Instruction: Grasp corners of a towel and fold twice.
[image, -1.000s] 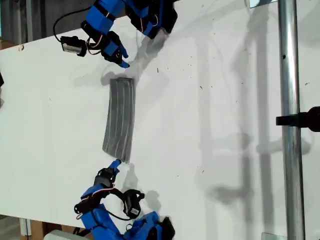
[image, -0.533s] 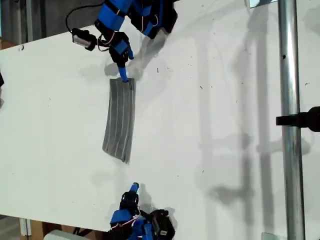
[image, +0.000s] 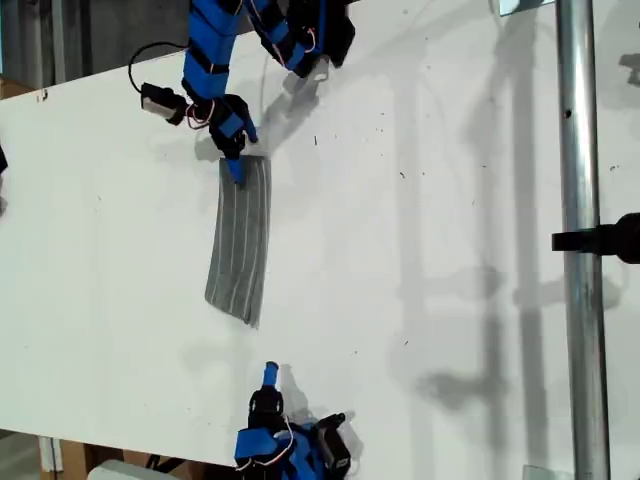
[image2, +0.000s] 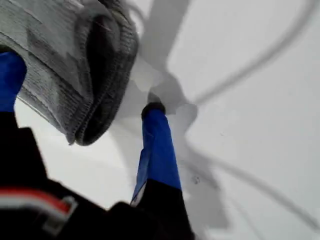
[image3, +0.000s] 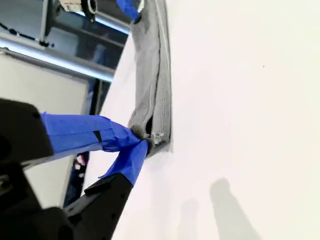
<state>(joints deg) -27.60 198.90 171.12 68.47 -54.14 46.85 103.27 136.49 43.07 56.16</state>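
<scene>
Tabletop (image: 420, 250): white | towel (image: 240, 250): folded once into a long strip, lying toward the exterior view's left | my first gripper (image: 234, 165): fingers spread wide astride the strip's far end | my second gripper (image: 268, 378): fingers pinched together, empty, apart from the near end | corner (image2: 85, 132): 2 layers showing; pinch both together, low against the tabletop.

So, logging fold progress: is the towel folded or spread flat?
Folded: the towel lies as a narrow strip on the table, with doubled layers at its end in the first wrist view.
</scene>
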